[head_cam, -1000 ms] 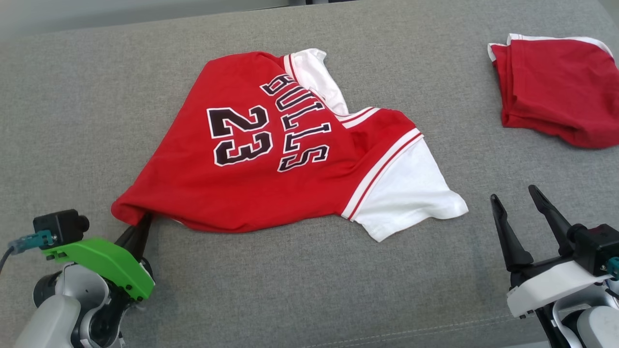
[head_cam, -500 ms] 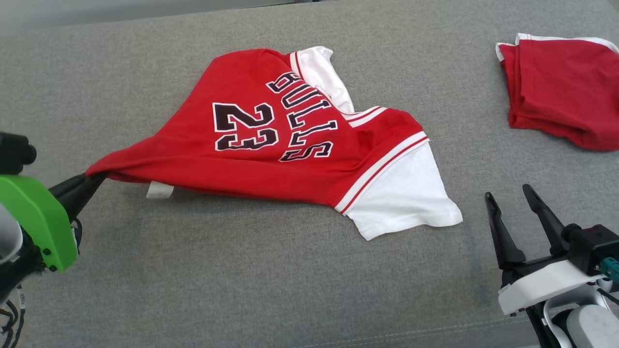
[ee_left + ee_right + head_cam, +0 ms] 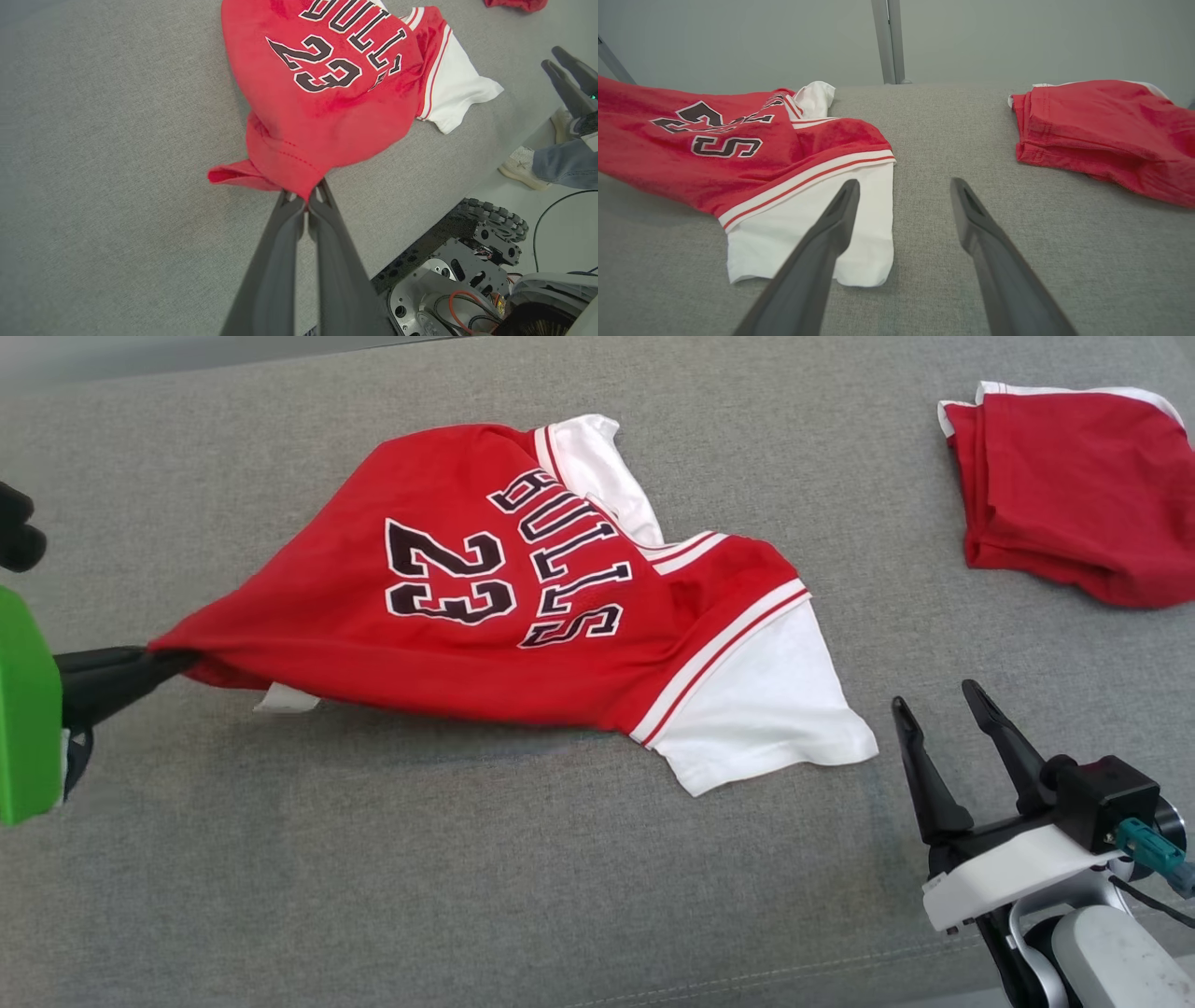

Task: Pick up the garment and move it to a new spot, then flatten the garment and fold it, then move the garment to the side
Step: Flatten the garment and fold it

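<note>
currently, note left dark two-finger gripper [image 3: 304,198] clenched on the hem corner of the soft red-and-white jersey [image 3: 523,653] lying on the grey fabric surface [image 3: 467,859]; right gripper [image 3: 934,695] released, empty. expect limp, light cloth; take hold at hems.

High head, low wrists (common jersey [image 3: 560,672])

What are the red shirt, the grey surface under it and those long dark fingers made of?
The red shirt looks like soft knit cotton or a blend, matte: it drapes and creases, with stitched hems. The grey surface seems coarse woven upholstery fabric: flecked weave, a stitched seam. The dark fingers look like hard moulded plastic, smooth with slight sheen; coated metal is possible.
</note>
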You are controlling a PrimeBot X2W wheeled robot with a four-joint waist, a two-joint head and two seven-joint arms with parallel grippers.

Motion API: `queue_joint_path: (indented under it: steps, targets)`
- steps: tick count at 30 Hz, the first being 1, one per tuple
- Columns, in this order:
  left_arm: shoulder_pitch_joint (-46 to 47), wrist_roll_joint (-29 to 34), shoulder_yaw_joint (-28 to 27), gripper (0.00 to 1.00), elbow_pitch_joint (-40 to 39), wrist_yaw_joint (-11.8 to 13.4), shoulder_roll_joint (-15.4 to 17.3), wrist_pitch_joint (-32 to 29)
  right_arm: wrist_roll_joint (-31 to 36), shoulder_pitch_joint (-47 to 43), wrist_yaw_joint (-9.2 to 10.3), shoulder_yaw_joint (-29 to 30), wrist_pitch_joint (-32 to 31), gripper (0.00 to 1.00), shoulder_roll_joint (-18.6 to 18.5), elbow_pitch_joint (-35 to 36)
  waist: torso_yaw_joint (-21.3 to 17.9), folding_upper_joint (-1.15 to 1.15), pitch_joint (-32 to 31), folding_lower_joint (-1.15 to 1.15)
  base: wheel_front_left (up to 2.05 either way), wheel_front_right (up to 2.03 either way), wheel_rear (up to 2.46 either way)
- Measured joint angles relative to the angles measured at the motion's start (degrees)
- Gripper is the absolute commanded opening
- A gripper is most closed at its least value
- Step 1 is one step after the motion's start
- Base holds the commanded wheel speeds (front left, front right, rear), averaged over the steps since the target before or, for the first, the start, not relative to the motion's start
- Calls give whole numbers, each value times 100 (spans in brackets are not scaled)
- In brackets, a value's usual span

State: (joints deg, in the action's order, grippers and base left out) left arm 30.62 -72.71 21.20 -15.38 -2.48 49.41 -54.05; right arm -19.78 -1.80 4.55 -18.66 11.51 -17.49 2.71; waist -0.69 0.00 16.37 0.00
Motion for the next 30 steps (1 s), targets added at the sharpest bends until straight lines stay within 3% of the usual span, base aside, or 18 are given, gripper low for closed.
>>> queue_joint_path:
  steps: [6, 12, 19, 28, 29, 30]
  targets:
    - [170, 170, 272, 0, 180, 326, 127, -555, 21, 219, -102, -126, 4, 100, 40, -19, -183, 0, 141, 0, 0, 0, 0]
    - [606, 393, 103, 0, 561, 695, 29, -538, 69, 409, -107, -174, 5, 100, 89, -21, -468, 0, 361, 0, 0, 0, 0]
    - [730, 627, 97, 0, 936, 758, 37, -613, 69, 507, -121, -231, 57, 100, 221, -108, -849, 0, 632, 0, 0, 0, 0]
    - [1087, 1379, 164, 0, 1299, 762, 355, -614, 68, 785, -230, -349, 122, 100, 478, -289, -1502, 0, 1052, 0, 0, 0, 0]
    - [1118, 1402, 174, 4, 1334, 762, 354, -599, 68, 814, -246, -364, 153, 100, 500, -322, -1571, 0, 1096, 0, 0, 0, 0]
    - [1152, 1422, 201, 24, 1378, 762, 345, -567, 68, 842, -253, -366, 158, 100, 508, -350, -1640, 0, 1140, 0, 0, 0, 0]
